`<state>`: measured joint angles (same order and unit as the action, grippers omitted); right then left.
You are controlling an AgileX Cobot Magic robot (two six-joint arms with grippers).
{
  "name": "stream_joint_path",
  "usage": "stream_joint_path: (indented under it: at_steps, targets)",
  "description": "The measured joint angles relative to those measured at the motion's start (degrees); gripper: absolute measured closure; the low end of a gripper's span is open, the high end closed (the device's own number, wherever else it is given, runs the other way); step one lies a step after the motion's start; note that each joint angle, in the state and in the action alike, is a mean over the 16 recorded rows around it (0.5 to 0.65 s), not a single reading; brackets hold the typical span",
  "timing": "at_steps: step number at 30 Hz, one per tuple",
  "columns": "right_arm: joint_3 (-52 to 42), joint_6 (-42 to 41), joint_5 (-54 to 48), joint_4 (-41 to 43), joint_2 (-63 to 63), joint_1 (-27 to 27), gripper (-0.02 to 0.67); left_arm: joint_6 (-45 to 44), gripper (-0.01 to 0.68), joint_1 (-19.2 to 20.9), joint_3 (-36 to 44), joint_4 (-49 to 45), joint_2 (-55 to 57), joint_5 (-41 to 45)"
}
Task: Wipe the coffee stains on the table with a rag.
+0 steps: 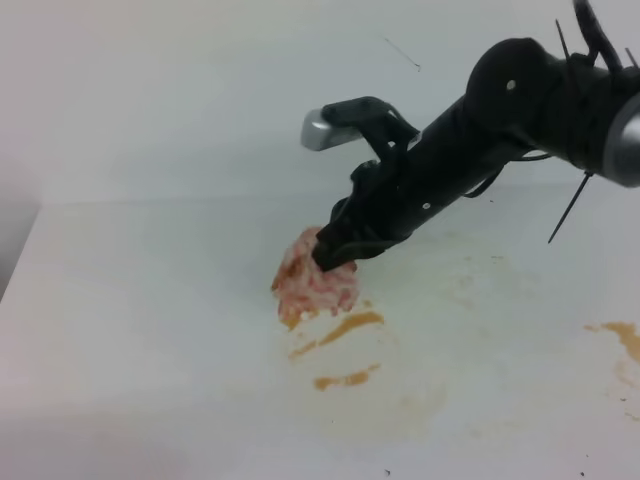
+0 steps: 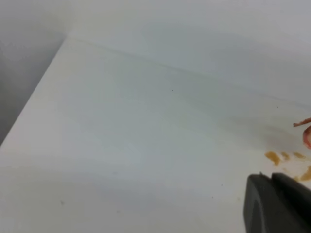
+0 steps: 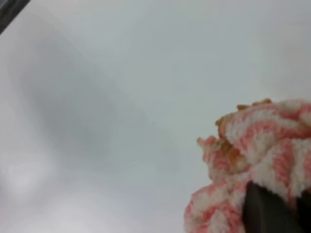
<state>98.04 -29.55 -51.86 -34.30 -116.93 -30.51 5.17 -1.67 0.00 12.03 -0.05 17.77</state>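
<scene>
The pink-red and white striped rag (image 1: 315, 280) lies bunched on the white table (image 1: 150, 330). My right gripper (image 1: 335, 255) is shut on the rag's top and presses it down. Orange-brown coffee stains (image 1: 350, 327) streak the table just in front of the rag, with a second streak (image 1: 347, 379) below. Another blotch (image 1: 625, 335) sits at the right edge. In the right wrist view the rag (image 3: 257, 145) fills the lower right, stained orange at its edge, with a dark finger (image 3: 265, 208) on it. In the left wrist view only a dark part of my left gripper (image 2: 279, 204) shows, near small stains (image 2: 273, 157).
Faint brownish smudges (image 1: 470, 280) spread over the table right of the rag. The table's left edge (image 1: 25, 240) drops off at the far left. A pale wall rises behind the table's back edge.
</scene>
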Motion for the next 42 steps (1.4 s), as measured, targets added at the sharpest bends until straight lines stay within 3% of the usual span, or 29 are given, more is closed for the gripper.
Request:
stream_joint_path:
  at_steps: [10, 16, 34, 42]
  targets:
    - [-5.44, -1.92, 2.7, 0.53, 1.36, -7.9, 0.629, 0.0, 0.678, 0.0, 0.0, 0.0, 0.0, 0.0]
    - [-9.44, -1.22, 7.61, 1.26, -0.86, -8.88, 0.629, 0.0, 0.678, 0.0, 0.0, 0.0, 0.0, 0.0]
    - [-11.0, 6.27, 7.8, 8.1, -5.48, 6.53, 0.629, 0.0, 0.678, 0.0, 0.0, 0.0, 0.0, 0.0]
    - [-8.52, 8.71, 8.31, 9.08, -5.93, 9.8, 0.629, 0.0, 0.678, 0.0, 0.0, 0.0, 0.0, 0.0]
